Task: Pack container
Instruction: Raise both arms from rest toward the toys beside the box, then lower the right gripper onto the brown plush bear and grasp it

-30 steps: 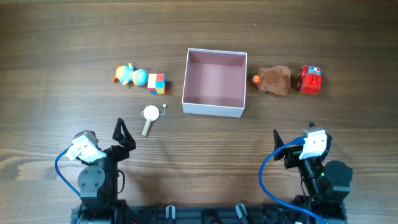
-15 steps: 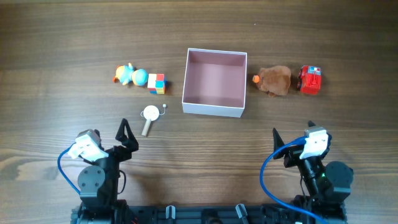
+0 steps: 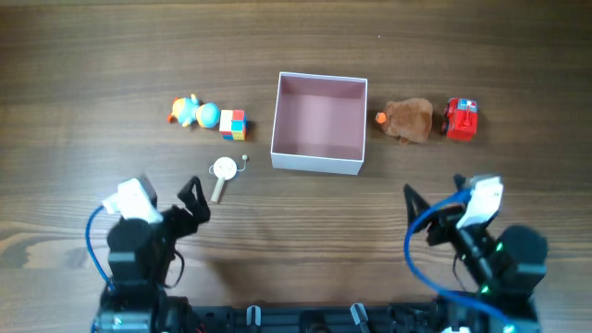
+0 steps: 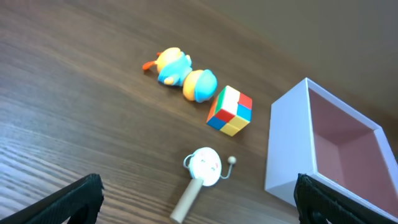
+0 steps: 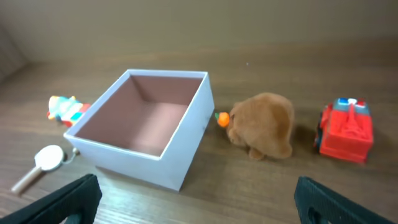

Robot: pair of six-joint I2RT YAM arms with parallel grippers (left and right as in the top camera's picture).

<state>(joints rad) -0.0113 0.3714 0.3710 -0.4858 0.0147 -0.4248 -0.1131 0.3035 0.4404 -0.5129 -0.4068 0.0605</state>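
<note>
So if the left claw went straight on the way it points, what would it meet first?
Most likely the white stick toy, lying centred just ahead of the open left claw; the colour cube sits beyond it, though depth is unclear.

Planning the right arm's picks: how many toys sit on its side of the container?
2: a brown plush toy right beside the container, and a red toy truck just beyond it. Nothing looks hidden.

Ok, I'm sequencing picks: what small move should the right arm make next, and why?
Probably advance the right fingers toward the plush: they are open and empty, the box holds nothing, and the plush lies closest on that side.
</note>
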